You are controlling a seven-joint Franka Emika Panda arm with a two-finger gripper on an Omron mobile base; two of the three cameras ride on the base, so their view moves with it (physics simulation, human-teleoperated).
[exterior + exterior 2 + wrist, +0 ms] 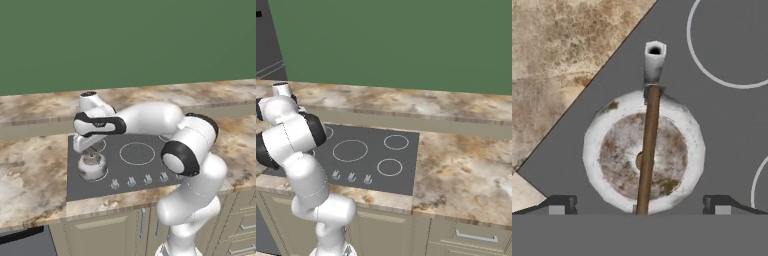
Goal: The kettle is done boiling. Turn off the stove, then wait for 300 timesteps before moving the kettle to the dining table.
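Hovering directly above the kettle (644, 152), the end effector (639, 205) has its fingers spread wide and grasps nothing; the two tips stand either side of the kettle's body in the hand view, with the thin arched handle (648, 150) running straight between them, which reads as an alignment for closing across that handle; the kettle sits on the front left burner of the stove (150, 170), near the cooktop's left edge, its spout (654, 60) pointing away from the hand; the row of silver knobs (139, 179) lies along the stove's front edge, just beside the kettle's right; whether the burner is off cannot be told; marble counter (466, 165) surrounds the cooktop, with a raised ledge (150, 97) behind it; nothing stands between fingers and handle, though the arm's own forearm (145, 117) crosses over the stove.
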